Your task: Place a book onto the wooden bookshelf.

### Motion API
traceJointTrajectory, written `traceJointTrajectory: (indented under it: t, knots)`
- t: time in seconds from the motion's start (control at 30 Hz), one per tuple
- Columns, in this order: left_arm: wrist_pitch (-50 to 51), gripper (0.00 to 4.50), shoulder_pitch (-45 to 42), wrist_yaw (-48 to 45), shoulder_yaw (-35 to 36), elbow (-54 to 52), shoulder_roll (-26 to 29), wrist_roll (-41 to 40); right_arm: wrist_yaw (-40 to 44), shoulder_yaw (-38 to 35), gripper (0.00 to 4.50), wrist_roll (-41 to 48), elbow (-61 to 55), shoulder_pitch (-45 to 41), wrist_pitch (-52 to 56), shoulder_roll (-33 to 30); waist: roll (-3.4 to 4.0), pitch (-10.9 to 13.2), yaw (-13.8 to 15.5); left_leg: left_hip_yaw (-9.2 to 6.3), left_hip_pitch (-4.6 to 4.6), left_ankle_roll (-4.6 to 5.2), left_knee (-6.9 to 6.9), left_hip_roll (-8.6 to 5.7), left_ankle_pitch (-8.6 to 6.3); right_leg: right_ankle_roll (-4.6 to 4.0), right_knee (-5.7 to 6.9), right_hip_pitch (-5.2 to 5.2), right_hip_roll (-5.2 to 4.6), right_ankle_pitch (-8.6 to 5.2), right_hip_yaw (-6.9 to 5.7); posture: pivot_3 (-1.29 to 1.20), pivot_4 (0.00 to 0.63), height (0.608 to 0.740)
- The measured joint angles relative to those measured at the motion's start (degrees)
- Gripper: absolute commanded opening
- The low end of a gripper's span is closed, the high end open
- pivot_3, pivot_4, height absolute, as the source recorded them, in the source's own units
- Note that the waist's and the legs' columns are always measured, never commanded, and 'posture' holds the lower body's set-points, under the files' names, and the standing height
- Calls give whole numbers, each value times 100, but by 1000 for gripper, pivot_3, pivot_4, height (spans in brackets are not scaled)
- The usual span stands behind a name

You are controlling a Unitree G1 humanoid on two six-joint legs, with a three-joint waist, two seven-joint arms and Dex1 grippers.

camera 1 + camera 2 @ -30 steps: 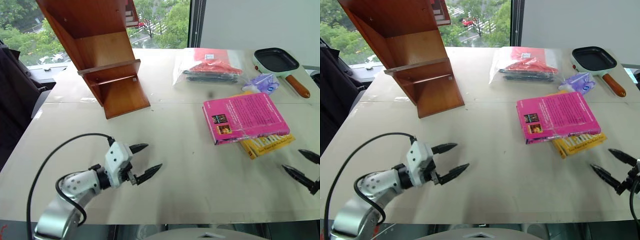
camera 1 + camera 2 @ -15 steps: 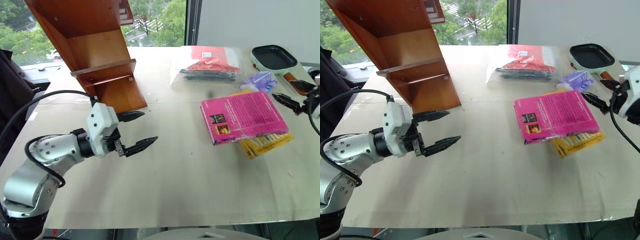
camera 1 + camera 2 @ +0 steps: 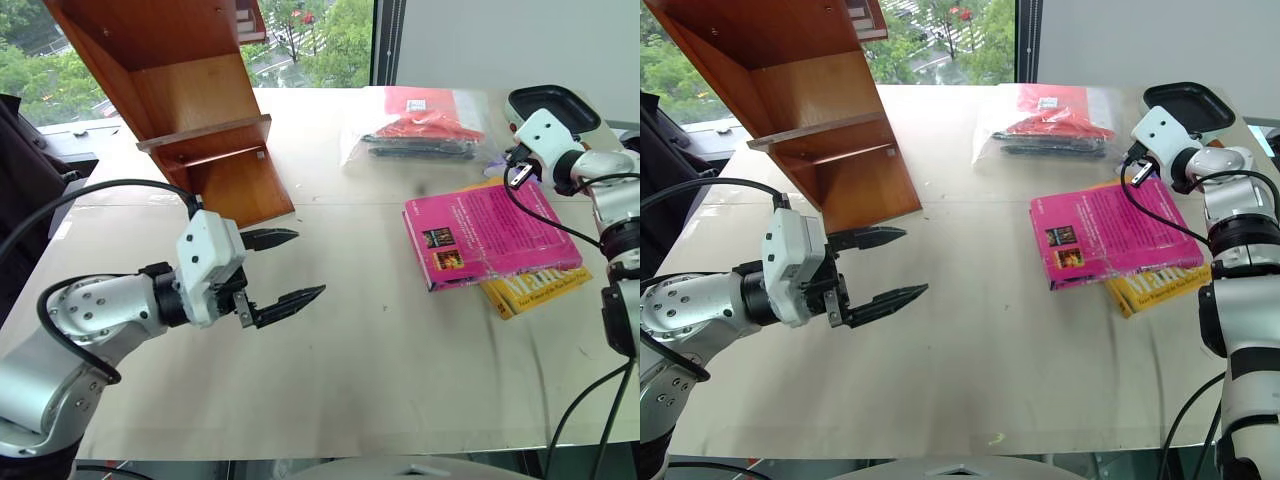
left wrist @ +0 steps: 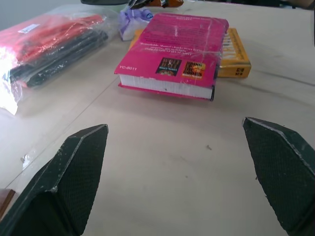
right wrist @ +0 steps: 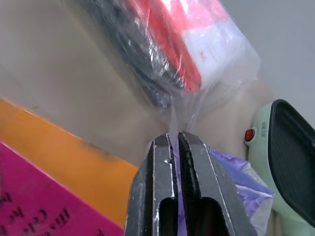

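From the head cameras, the wooden bookshelf (image 3: 190, 110) was seen standing at the far left of the table (image 3: 350, 380), tilted, with its slanted side panel facing the camera. The book (image 3: 488, 236), bright pink, was lying flat on the right side of the table, stacked on a yellow book (image 3: 535, 285) whose edge poked out underneath. A clear plastic bag (image 3: 420, 130) with red and black stuff inside was sitting behind the book, and a small black pan (image 3: 552, 108) with a pale green body was parked at the far right corner. The left gripper (image 3: 285, 268) was held above the table near the foot of the shelf, fingers spread wide apart, nothing between them. The right arm was stretched out over the far edge of the pink book, next to the pan.

In the left wrist view, the two black fingertips (image 4: 74, 167) were seen well apart, with the book lying flat straight ahead across bare table, page edges facing the camera.

In the right wrist view, the right gripper (image 5: 175, 140) was seen with its fingers pressed together, the thin plastic of a purple bag pinched between them. The purple bag (image 5: 236, 182) was right at the tips, with the book's pink cover and the orange-yellow one below.
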Motion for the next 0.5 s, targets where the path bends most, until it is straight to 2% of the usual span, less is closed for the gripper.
traceJointTrajectory:
  t: [0.2, 0.5]
  knots:
    - [26, 4500, 219, 102, 151, -169, -1, -42, 104, 296, 71, -549, 662, -340, -38, 57, 2, 1, -20, -5, 2, -1, -2, 1, 1, -4, 4, 0, -1, -1, -6, 0, 150, 731]
    - [16, 4500, 260, 250, 160, -198, -34, -40, 238, 332, 71, -814, 877, -471, 99, 53, 3, 2, -20, -5, 4, -2, -2, 0, 1, -2, 7, 0, 0, 1, -7, 0, 150, 731]
